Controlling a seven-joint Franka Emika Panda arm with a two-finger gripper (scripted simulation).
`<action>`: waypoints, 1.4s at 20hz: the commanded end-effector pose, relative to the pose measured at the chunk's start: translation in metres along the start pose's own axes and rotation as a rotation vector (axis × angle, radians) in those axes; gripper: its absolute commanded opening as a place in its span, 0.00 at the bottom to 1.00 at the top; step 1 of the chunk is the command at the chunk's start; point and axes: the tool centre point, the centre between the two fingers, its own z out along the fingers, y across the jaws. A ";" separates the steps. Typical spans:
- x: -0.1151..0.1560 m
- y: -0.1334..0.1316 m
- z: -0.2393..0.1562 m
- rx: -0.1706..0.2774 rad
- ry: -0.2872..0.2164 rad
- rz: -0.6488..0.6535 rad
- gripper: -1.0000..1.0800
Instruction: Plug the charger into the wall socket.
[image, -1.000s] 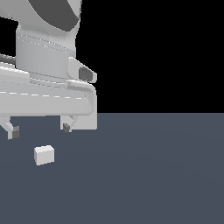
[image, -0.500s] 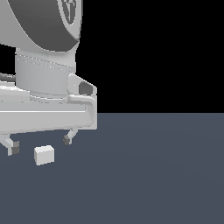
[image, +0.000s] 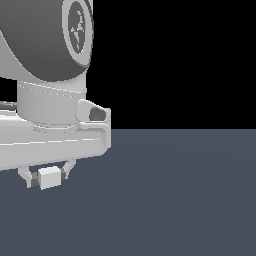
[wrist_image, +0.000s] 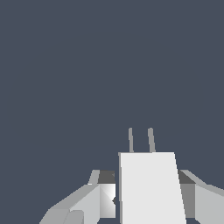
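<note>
Your gripper (image: 47, 178) sits low over the dark floor (image: 175, 200) at the exterior view's left, with the charger (image: 49, 177) between its two fingers (image: 26, 176). In that view you see one finger on each side of the white block, close against its side faces, and the block's lower edge looks level with the fingertips or a little under them. Whether the pads actually press the block, you cannot tell for sure from this view.

From the wrist view you get a closer look: the gripper (wrist_image: 146, 199) has the charger (wrist_image: 151, 188) standing between the fingers (wrist_image: 101, 199). One finger lies against one side of the block, the other finger against the opposite side, with only a thin dark seam at each. So the jaws stand narrow, closed in to the block's width, and they appear to grip it. Two thin grey prongs (wrist_image: 140, 140) stick out of the block's far end, side by side and nearly parallel, pointing away from the camera over the bare floor (wrist_image: 109, 65).

Above the gripper in the exterior view you see the arm's big white wrist body (image: 50, 140) and a dark grey rounded joint (image: 45, 35) filling the upper left of the picture, against a black background.

You will find the socket only in the exterior view, mostly hidden behind the gripper's right end.
</note>
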 end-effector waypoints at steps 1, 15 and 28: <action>0.000 0.001 0.000 -0.001 0.001 0.001 0.00; 0.002 0.002 -0.005 -0.011 0.002 0.031 0.00; 0.011 0.026 -0.045 -0.102 0.009 0.299 0.00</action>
